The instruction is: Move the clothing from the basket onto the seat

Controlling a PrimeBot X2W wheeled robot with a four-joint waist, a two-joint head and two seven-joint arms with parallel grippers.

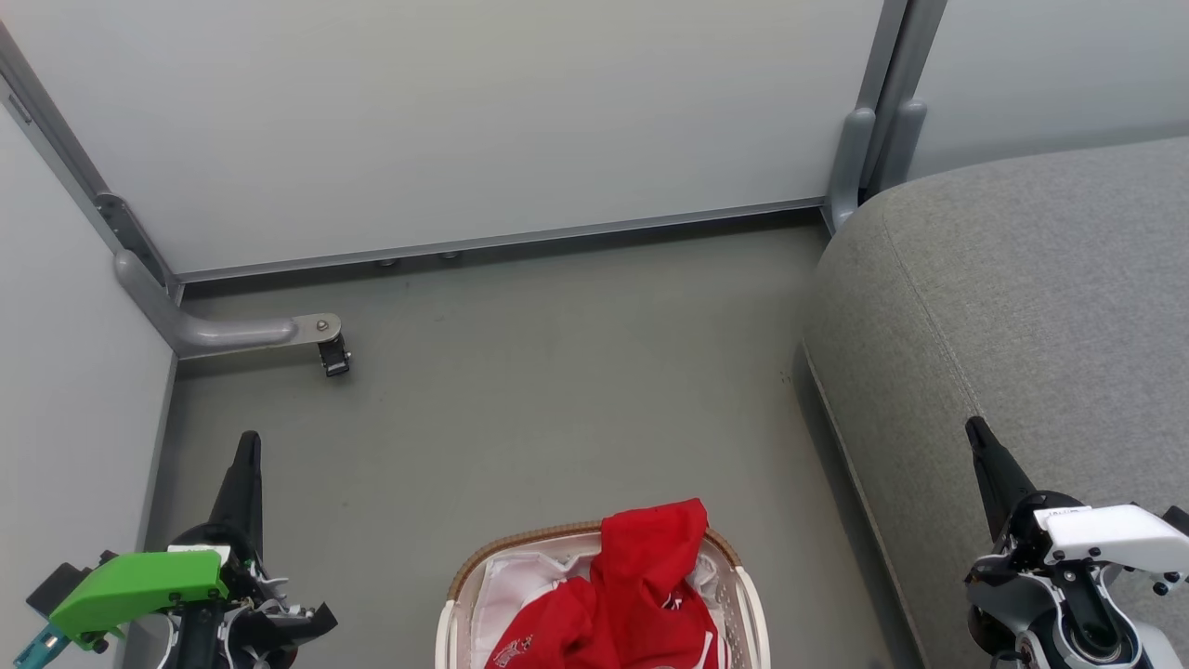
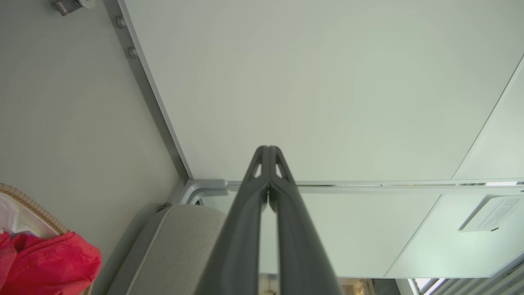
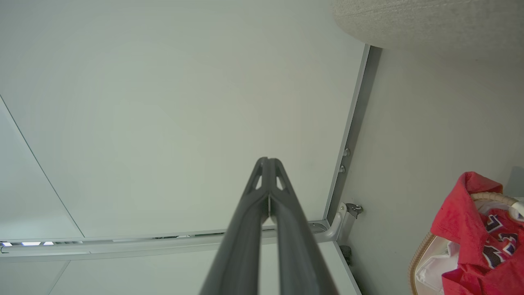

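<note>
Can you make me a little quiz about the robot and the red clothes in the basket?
1. True or false: the red clothing is in the basket, with part of it draped over the rim.
2. Where is the grey seat? A) on the robot's right of the basket B) on the robot's left of it C) under it
3. Fill in: the left end effector and the right end effector are both ____ and hold nothing.
Key: 1 true; 2 A; 3 shut.
</note>
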